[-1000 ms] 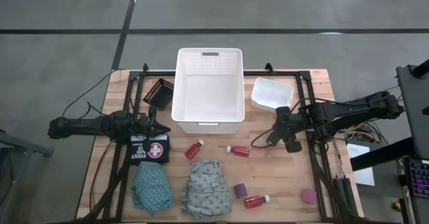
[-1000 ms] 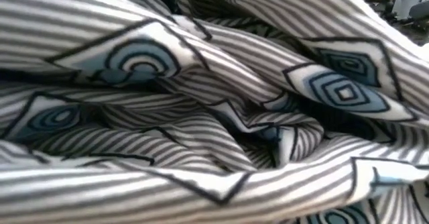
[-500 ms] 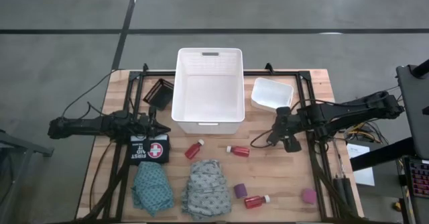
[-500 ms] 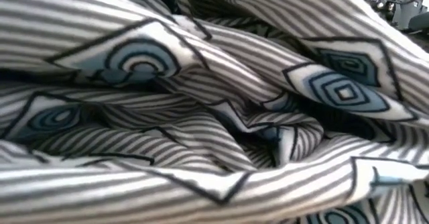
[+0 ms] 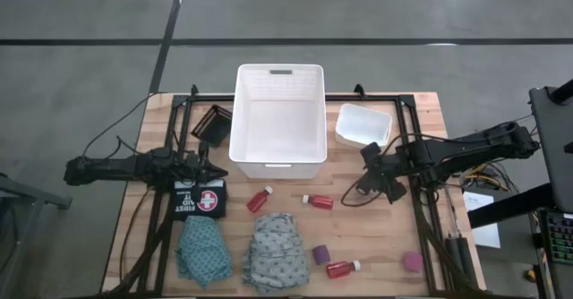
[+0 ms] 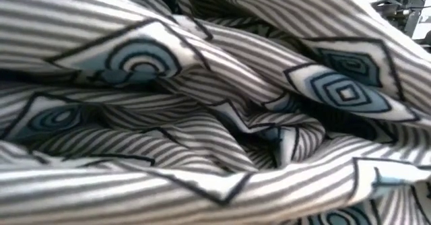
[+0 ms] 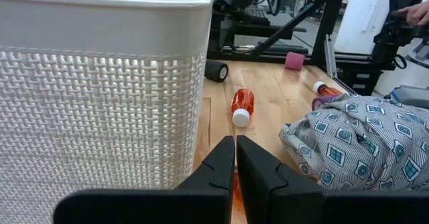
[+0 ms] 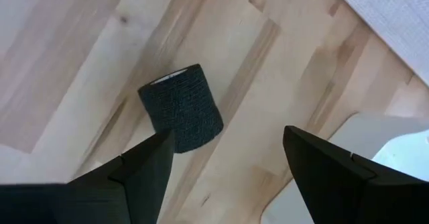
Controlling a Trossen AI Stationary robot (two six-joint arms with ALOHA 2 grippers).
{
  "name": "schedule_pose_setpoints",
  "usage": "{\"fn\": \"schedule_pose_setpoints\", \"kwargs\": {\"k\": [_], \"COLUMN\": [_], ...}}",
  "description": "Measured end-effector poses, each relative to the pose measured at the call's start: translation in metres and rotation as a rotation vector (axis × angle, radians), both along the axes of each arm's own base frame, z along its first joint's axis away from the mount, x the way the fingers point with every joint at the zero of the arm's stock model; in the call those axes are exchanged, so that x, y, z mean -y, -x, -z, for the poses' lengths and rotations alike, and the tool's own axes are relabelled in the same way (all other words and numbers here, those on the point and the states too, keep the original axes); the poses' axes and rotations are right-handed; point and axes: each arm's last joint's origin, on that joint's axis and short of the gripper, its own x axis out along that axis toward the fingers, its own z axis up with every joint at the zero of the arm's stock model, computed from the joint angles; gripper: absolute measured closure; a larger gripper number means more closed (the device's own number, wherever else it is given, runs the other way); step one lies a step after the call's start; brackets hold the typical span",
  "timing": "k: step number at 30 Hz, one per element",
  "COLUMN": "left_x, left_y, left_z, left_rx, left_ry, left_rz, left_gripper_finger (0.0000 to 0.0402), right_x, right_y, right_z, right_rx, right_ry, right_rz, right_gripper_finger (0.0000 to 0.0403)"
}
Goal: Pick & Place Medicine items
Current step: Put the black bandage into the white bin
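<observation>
The medicine items lie across the near half of the worktop [image 5: 376,236], from the teal cloth [image 5: 202,250] and grey cloth [image 5: 276,252] to the red bottles [image 5: 317,200]; the left gripper [image 5: 213,167] waits pinched together beside the white basket [image 5: 278,120]. The black roll [image 8: 181,108], probably light, firm and apt to roll, sits under the right gripper [image 5: 369,184], jaws wide, best pinched across its sides. Bare wood surrounds it, with a small white bin [image 5: 363,124] close by.
</observation>
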Motion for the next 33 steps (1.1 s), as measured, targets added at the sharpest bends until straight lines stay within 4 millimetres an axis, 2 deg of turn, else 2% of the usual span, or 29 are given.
{"fn": "schedule_pose_setpoints", "kwargs": {"k": [5,9,17,25,33], "left_x": [0.000,0.000,0.000,0.000,0.000], "left_y": [0.000,0.000,0.000,0.000,0.000], "left_z": [0.000,0.000,0.000,0.000,0.000], "left_rx": [0.000,0.000,0.000,0.000,0.000], "left_ry": [0.000,0.000,0.000,0.000,0.000], "left_rz": [0.000,0.000,0.000,0.000,0.000], "left_gripper_finger": [0.0381,0.0381,0.0381,0.0381,0.0381], "right_x": [0.000,0.000,0.001,-0.002,-0.002], "right_y": [0.000,0.002,0.005,0.002,-0.001], "right_z": [0.000,0.005,0.034,0.042,0.050], "right_rx": [-0.013,-0.028,-0.064,-0.034,-0.052], "right_ry": [0.043,0.032,0.024,-0.051,-0.046], "right_rz": [-0.104,-0.075,-0.052,-0.059,-0.080], "right_gripper_finger": [0.0129,0.0129,0.0129,0.0129,0.0129]}}
